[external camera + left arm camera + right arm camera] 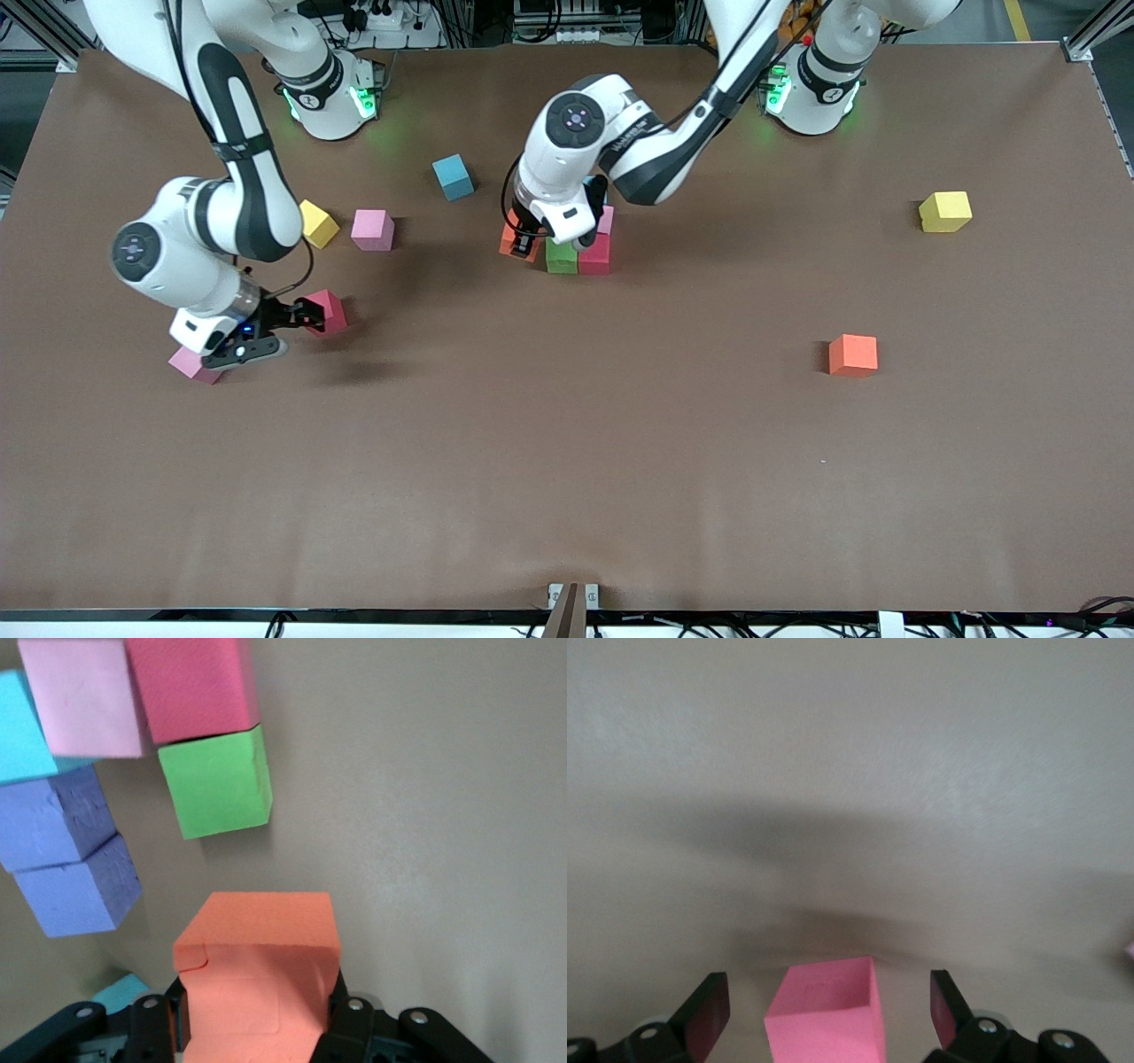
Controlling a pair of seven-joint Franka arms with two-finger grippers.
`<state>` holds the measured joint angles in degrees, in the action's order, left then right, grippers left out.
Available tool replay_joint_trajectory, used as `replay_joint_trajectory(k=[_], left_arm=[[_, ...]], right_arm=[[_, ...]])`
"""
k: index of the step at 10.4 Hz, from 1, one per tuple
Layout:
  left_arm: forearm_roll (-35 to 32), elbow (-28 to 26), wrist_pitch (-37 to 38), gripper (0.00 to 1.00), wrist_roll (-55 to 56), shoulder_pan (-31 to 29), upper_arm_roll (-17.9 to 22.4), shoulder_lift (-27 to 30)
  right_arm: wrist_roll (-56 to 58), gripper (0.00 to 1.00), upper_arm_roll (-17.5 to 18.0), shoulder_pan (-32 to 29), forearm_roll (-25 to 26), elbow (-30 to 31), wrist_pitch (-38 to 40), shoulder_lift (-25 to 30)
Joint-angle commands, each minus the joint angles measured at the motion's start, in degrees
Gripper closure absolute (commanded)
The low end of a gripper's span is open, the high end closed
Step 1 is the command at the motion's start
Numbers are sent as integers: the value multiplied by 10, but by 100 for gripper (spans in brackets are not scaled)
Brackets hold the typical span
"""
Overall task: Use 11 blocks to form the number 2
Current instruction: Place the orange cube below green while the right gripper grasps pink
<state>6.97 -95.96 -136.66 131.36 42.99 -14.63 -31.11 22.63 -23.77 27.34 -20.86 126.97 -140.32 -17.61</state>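
Brown counter (620, 443): we see the left gripper (529, 237) pinching an orange block (257, 979) beside green (217, 784) and red blocks (190, 687), upper centre; the right gripper (301, 315) spread above a pink block (828, 1019).

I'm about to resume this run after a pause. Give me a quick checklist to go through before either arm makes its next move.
1. Left hand shut on the orange block: ok.
2. Orange block lined up beside the green block in the cluster: cannot tell.
3. Right hand open: ok.
4. Pink block centred between the right hand's fingers: not yet.
5. Spare blocks apart from both arms, such as the yellow block toward the left arm's end: ok.
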Motion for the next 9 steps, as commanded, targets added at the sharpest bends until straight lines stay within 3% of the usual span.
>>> replay_joint_trajectory(k=[1,2,4,6,9], left_arm=[[-28,10,-19,100,71,10,4,-22],[-30,8,-22,100,110,15,6,-29],[-48,9,-39,100,172,22,7,-40],[-57,6,-48,100,199,24,6,-45],[-130,-3,-75,100,263,32,4,-64]], right_arm=[[-34,0,94,-96,-5,20,-14,15],[-51,0,107,-109,-5,23,-14,14],[-53,0,177,-168,-5,41,-43,14],[-46,0,179,-159,0,66,-86,14],[-5,0,179,-157,6,100,-131,17]])
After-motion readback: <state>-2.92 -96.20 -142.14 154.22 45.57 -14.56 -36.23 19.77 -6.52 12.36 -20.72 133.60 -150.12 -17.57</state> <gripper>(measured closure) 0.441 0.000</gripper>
